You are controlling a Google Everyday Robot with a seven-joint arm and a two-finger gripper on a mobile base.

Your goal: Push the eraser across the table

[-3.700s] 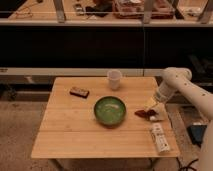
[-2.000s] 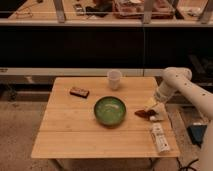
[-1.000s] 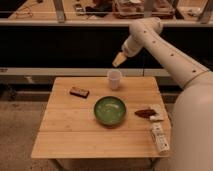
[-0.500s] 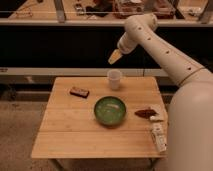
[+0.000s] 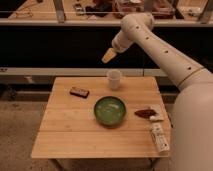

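Note:
The eraser (image 5: 79,92), a small dark flat block with tan edges, lies on the left part of the light wooden table (image 5: 70,135), left of the green bowl (image 5: 110,110). My gripper (image 5: 108,55) hangs in the air above the table's far edge, over the white cup (image 5: 114,79). It is well above and to the right of the eraser, touching nothing. The white arm reaches in from the right.
A reddish-brown lump with a white piece (image 5: 148,114) lies at the right of the table. A long white box (image 5: 159,137) lies near the front right corner. A dark shelf front stands behind the table.
The arm has swung from the table's right side up and to the left. In the last half second the gripper moved a little further left above the cup. The objects have not moved.

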